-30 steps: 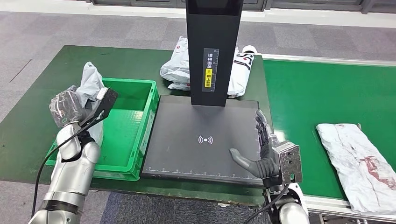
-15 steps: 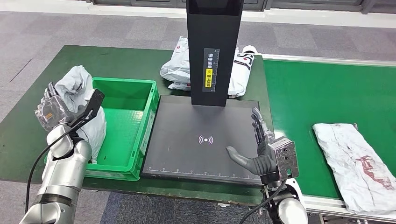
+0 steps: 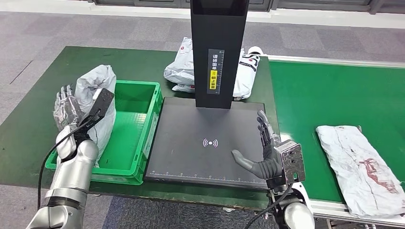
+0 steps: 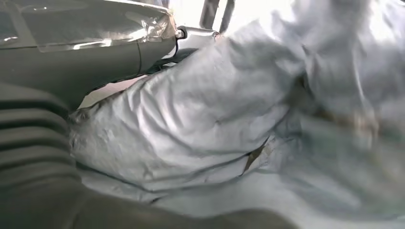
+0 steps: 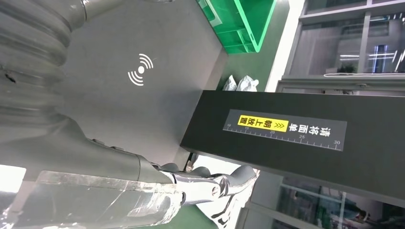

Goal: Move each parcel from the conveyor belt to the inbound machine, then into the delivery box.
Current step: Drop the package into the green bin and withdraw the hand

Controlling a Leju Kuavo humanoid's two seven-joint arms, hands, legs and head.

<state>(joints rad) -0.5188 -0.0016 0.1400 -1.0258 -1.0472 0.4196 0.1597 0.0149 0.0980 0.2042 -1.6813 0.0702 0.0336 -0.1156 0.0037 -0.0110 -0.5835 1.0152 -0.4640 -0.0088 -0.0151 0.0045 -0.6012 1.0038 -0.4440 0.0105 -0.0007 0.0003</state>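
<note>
My left hand is letting go of a crumpled grey parcel over the left wall of the green delivery box; the parcel's lower end hangs inside the box. Up close, the grey parcel lies against my palm under the thumb. My right hand is open, fingers spread, over the front right corner of the inbound machine's dark plate. A white parcel with red print lies on the green conveyor belt to the right. In the right wrist view my right hand hovers above the plate.
The machine's black tower rises at the back of the plate. Two white parcels lie on the table behind it. The green table extends left of the box. The tower stands close beyond my right hand's fingers.
My left hand swung left with the grey parcel, then back toward the box. The white parcel on the belt has drifted left. My right hand shifted slightly left.
</note>
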